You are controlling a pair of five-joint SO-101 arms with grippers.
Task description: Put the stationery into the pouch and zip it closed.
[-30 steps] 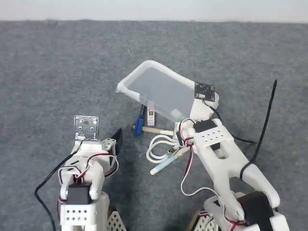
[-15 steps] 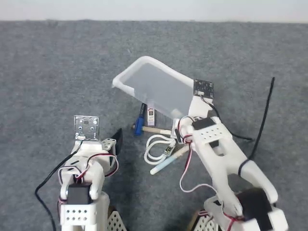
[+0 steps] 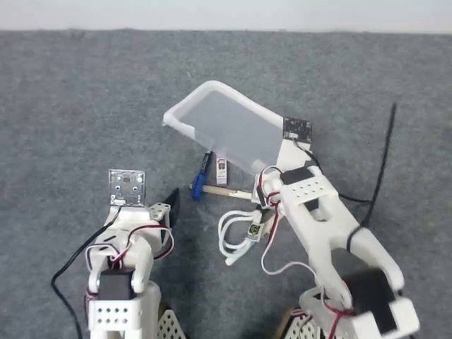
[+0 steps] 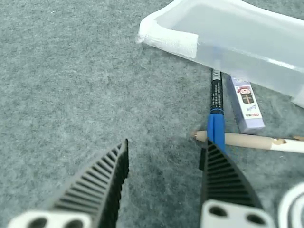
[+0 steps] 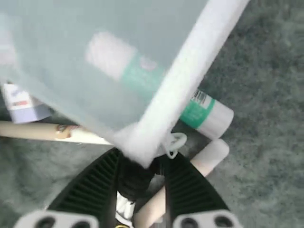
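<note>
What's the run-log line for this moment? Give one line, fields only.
left gripper: open beside blue pen | right gripper: shut on pouch corner | blue pen, pencil: on carpet, outside pouch

No word or number legible anywhere. On the black barrel of the blue pen point(image 4: 216, 102): a line of pale lettering, too small to read. On the small lilac box point(image 4: 246, 102) just beside it: a label with a little cartoon figure and a few lines of tiny print, unreadable. On the glue stick point(image 5: 206, 111), partly behind the translucent pouch point(image 5: 190, 71): a green band and a barcode, digits indistinct. On a small tag point(image 3: 253, 230) among the items in the high view: dark print, too small to make out.
</note>
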